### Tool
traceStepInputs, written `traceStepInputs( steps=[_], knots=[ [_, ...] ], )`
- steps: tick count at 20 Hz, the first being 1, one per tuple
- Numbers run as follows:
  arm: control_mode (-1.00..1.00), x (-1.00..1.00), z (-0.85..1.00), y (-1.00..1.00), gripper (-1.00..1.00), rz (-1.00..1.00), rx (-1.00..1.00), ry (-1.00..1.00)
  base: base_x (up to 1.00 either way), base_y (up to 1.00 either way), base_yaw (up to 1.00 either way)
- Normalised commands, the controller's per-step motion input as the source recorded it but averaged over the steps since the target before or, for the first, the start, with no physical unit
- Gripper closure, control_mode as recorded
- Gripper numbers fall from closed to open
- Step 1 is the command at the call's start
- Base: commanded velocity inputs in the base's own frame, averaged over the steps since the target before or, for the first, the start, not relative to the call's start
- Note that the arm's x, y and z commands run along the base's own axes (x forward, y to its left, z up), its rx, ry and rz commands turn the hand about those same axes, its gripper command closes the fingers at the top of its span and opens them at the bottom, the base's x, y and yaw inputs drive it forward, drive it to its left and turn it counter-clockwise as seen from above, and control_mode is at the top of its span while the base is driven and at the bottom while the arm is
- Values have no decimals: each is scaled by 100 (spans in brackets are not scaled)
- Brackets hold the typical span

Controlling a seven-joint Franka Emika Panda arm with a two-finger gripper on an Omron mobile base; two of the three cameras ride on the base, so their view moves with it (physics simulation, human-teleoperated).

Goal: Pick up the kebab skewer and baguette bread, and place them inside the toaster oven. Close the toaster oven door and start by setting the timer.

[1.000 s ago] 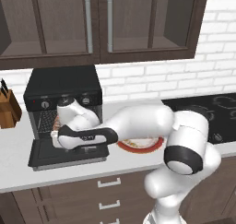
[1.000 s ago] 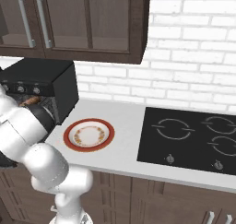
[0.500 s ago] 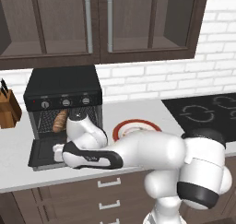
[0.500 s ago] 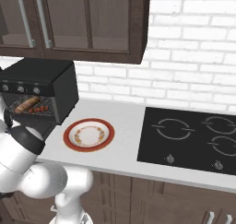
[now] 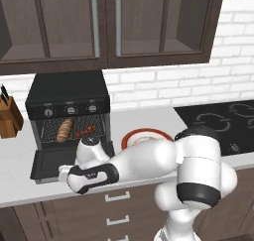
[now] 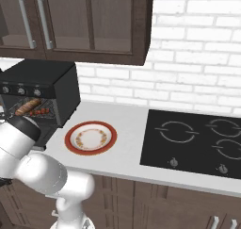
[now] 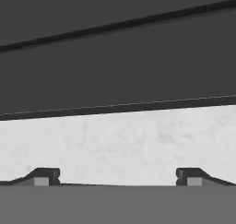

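The kebab skewer (image 5: 85, 131) and the baguette bread (image 5: 64, 130) lie side by side on the wire rack inside the toaster oven (image 5: 69, 113), the loaf to the left and the dark red chunks to its right, so the loading looks finished and the step in hand is shutting the oven. The toaster oven door (image 5: 52, 161) hangs dropped open and flat in front of the box, resting low over the counter (image 5: 20, 183). The gripper (image 7: 118, 179) sits low at the door's front edge; in the hand view its two fingers (image 7: 44, 176) stand wide apart with nothing between them, looking across pale counter toward the door's dark underside. By my judgement the next move calls for getting under or against that front lip and sweeping it up and back until the door seats, then reaching for the timer among the three knobs (image 5: 71, 109). Against half a second ago, the arm has dropped and pulled back from the oven mouth toward the door's outer edge, and the food now shows unobstructed. The emptied plate (image 6: 91, 138) sits to the oven's right.
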Motion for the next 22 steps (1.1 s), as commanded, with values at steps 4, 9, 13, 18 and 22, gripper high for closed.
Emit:
traceStepInputs(
  steps=[4,9,13,18,22],
  knots=[
    [-100,26,-1,3,-100,4,0,-1,0,0,0],
    [-100,33,0,0,-100,4,-6,-2,0,0,0],
    [-100,11,-15,0,-100,7,-12,0,0,0,0],
    [-100,15,-3,0,-100,6,-9,-1,0,0,0],
    [-100,28,0,0,-100,7,-6,-4,0,0,0]
  ],
)
